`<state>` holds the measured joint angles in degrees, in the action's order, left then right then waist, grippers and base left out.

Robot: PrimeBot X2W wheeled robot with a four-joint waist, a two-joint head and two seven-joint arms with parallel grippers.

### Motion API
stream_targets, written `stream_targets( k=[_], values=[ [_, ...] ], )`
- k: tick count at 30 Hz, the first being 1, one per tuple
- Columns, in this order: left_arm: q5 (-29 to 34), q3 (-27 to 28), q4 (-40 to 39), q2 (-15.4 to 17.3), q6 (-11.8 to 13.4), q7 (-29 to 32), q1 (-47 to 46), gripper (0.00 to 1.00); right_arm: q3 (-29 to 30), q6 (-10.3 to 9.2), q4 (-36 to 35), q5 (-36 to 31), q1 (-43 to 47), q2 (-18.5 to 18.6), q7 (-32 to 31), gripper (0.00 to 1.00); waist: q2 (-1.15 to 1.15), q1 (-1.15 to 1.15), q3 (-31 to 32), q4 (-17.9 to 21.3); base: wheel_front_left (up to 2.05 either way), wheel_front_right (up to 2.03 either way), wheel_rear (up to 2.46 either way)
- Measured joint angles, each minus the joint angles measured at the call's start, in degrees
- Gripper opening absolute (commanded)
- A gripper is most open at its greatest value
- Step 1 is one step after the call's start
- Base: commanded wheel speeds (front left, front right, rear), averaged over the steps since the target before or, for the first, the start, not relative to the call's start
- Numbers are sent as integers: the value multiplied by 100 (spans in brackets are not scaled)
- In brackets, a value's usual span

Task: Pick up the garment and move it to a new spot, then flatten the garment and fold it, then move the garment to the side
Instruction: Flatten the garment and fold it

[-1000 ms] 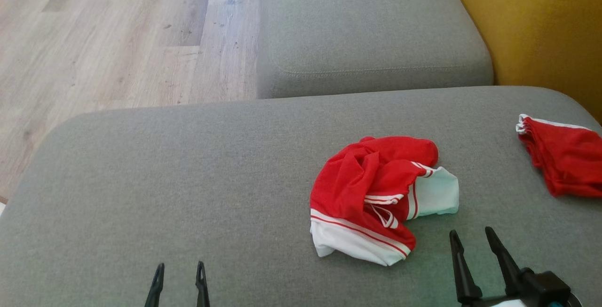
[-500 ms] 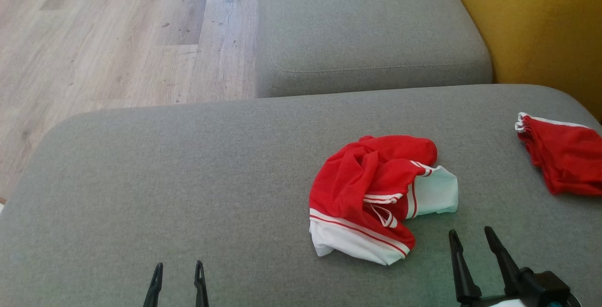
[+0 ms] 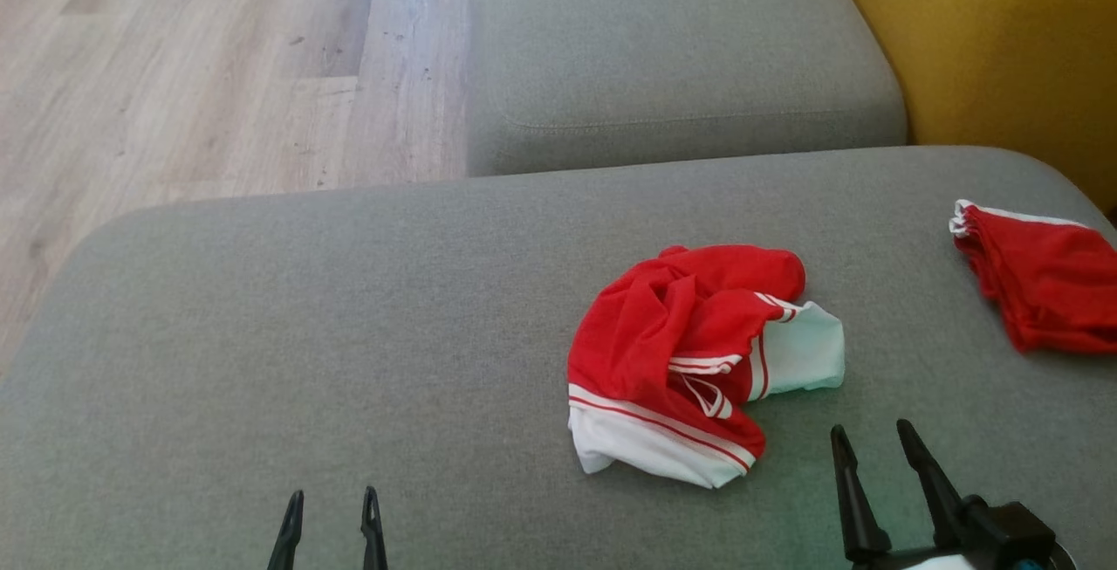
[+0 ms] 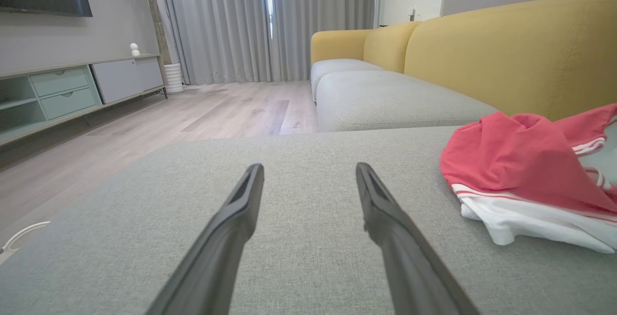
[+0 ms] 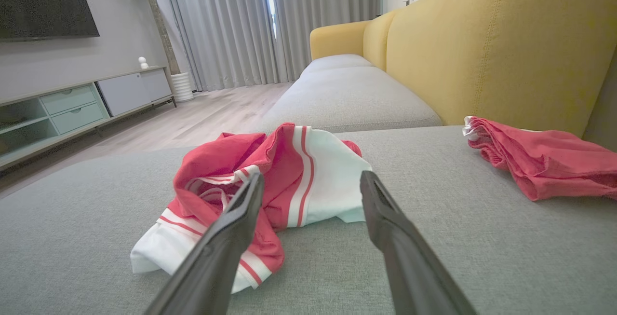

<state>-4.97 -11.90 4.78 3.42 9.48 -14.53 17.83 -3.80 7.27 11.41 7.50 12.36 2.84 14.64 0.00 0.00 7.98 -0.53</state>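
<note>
Two grippers, both with fingers spread and nothing between them. Right gripper (image 3: pixel 871 428) sits at the lower right of the head view; left gripper (image 3: pixel 333 493) at the lower left, over bare fabric.

Garment (image 3: pixel 689 360): red with white bands and stripes, lying in a crumpled heap on the grey cushion (image 3: pixel 305 334), right of the cushion's middle. Not flat, not folded. No step of the task looks done; judged stage: approach before the first pick.

Key relation: the heap lies just ahead of the right gripper and a little to its left, apart from it. In the right wrist view the finger at the view's left overlaps the near red-and-white folds, while the other points at bare cushion beside the white panel. So the fingers aim slightly right of the heap's middle. From the left gripper the heap is well off to the right; in the left wrist view it sits at the right edge. Right arm is clearly the nearer.

Axis: no clean long axis while bunched. The heap runs loosely on a diagonal, from the white hem at near left to the red bulge at far right.

Judgement: a pick by the right arm wants a short reach forward and a shift left, closing on a raised fold, not the flat white hem.

Second red piece (image 3: pixel 1038 291) lies well apart at the cushion's right end.
</note>
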Motion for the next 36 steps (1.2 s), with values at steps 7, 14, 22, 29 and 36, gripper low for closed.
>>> stream_targets(
  k=[7,14,22,29,36],
  values=[
    [-58,-269,101,-2,-177,0,-193,100,-131,0,2,8,-40,-1,0,100,0,0,-186,197,0,0,0],
    [-9,-1243,363,-4,-566,0,-1190,100,-266,0,-36,34,-284,16,0,100,0,1,-455,506,0,0,0],
    [-196,-2743,964,-14,-970,-1,-2529,100,-427,0,-44,57,-506,100,0,100,0,1,-786,1005,0,0,0],
    [-533,-3543,1774,-23,-850,219,-3418,100,-491,0,-47,88,-669,156,0,100,0,1,-1065,1305,0,0,0],
    [-788,-3889,2591,-41,-367,359,-4390,100,-545,0,-64,100,-884,158,0,100,0,1,-1335,1500,0,0,0]
  ],
)
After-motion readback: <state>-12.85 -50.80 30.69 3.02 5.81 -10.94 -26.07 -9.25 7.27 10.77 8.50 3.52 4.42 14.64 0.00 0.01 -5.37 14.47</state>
